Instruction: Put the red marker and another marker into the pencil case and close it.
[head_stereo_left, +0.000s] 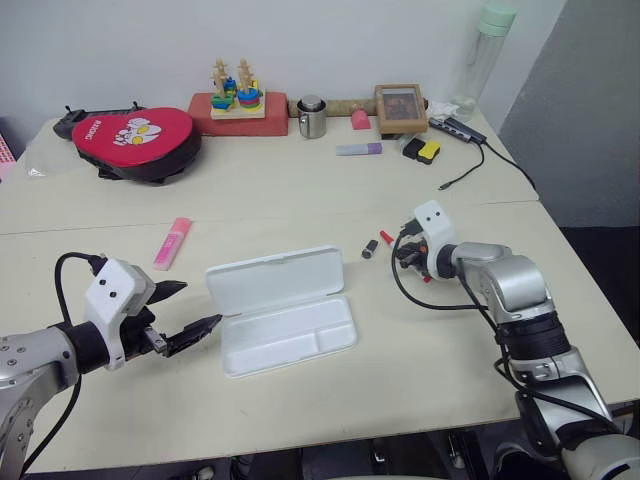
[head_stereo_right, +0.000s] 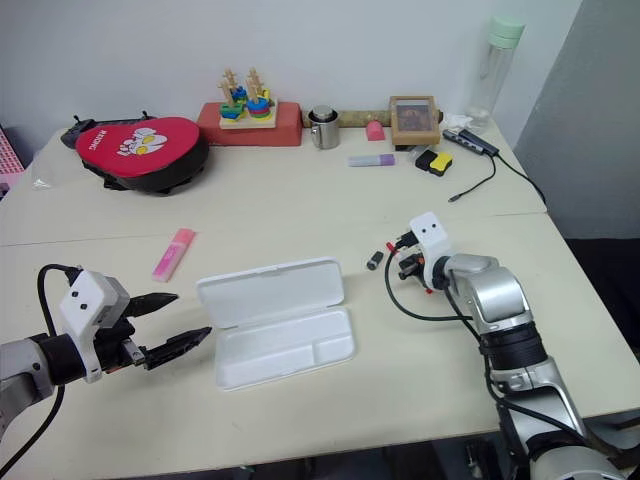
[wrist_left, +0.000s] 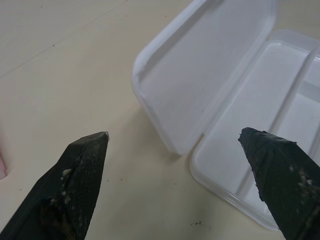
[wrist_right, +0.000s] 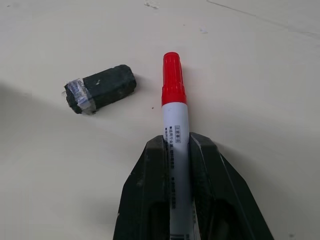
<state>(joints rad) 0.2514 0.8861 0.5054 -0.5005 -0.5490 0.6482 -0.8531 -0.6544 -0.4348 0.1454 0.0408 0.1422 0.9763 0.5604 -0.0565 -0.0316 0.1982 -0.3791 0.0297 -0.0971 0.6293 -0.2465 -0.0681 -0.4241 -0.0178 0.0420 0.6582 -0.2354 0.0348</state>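
The red marker (wrist_right: 175, 120) has small dark print on its white barrel, too tiny to read. The right claw (wrist_right: 176, 150), right of centre, is squeezed tight on it, hiding its back end. A small black piece (wrist_right: 100, 89) lies near. The pencil case (head_stereo_left: 285, 310) sits open mid-table. The left claw (head_stereo_left: 190, 312) gapes wide, empty, lower left. The pink highlighter (head_stereo_left: 172, 242) lies upper left of the case.

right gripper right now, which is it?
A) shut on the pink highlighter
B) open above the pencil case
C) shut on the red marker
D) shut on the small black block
C: in the right wrist view the right gripper has both fingers pressed against the white barrel of the red marker, red cap sticking out ahead; the small black block lies apart on the table.
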